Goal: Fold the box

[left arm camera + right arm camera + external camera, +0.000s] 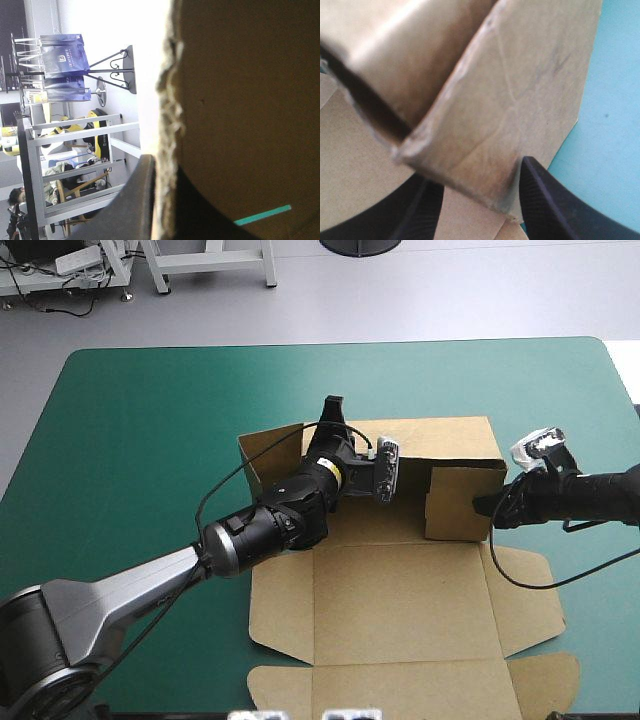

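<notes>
The teal-green cover [140, 440] lies bare across the left of the high view. From the lower left corner the left arm slants up toward the middle of the frame. The brown box [400, 610] sits right of centre, reaching from the middle down to the bottom edge, its base flat and its near flaps spread out on the cover. A short side wall [268, 455] stands at the box's upper left corner.

Just right of that wall, the left gripper [333, 405] is at the top rim of the far wall [440, 440], which is raised. In the left wrist view the ragged edge of the board runs between the fingers, one black finger [132, 200] pressed against it: the gripper is clamped on the box.

Further right, a second side wall [455, 502] stands upright. The right gripper [480, 505] comes in from the right edge of the frame and meets it. In the right wrist view its black fingers [555, 205] are narrow, one each side of the folded wall, not yet closed on it.
</notes>
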Controlling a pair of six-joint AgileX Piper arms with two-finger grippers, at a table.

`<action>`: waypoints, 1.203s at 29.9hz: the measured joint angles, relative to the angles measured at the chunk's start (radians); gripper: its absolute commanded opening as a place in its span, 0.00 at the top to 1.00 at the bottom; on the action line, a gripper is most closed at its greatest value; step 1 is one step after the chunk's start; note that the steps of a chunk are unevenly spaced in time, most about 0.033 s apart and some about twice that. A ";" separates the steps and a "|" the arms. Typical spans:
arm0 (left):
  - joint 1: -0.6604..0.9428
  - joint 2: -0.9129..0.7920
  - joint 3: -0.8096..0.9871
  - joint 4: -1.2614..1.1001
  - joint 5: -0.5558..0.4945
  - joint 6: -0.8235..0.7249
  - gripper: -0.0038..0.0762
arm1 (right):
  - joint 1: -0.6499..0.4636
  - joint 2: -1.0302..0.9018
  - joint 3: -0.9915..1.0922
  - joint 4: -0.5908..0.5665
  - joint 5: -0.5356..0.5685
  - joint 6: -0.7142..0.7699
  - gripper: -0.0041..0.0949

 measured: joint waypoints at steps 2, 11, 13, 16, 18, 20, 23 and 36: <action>0.000 0.000 0.000 0.000 0.000 0.000 0.96 | 0.014 0.000 0.000 0.000 -0.033 -0.002 0.51; 0.000 0.001 0.000 0.003 0.004 -0.002 0.96 | 0.031 0.020 0.000 0.074 -0.133 -0.057 0.57; 0.000 0.001 -0.001 0.004 0.007 -0.005 0.96 | 0.031 0.034 0.000 0.108 -0.135 -0.075 0.63; 0.000 0.003 -0.002 0.006 0.017 -0.008 0.96 | 0.031 0.052 0.001 0.161 -0.137 -0.098 0.79; 0.000 0.004 -0.004 0.006 0.022 -0.011 0.96 | 0.031 0.059 0.001 0.187 -0.149 -0.122 0.91; 0.001 0.005 -0.005 0.007 0.024 -0.011 0.96 | 0.031 0.062 0.001 0.192 -0.162 -0.147 0.98; 0.001 0.007 -0.005 0.007 0.024 -0.012 0.96 | 0.033 0.062 0.001 0.190 -0.169 -0.168 0.96; 0.001 0.007 0.006 -0.046 -0.001 -0.017 0.44 | 0.035 0.065 0.001 0.198 -0.187 -0.173 0.96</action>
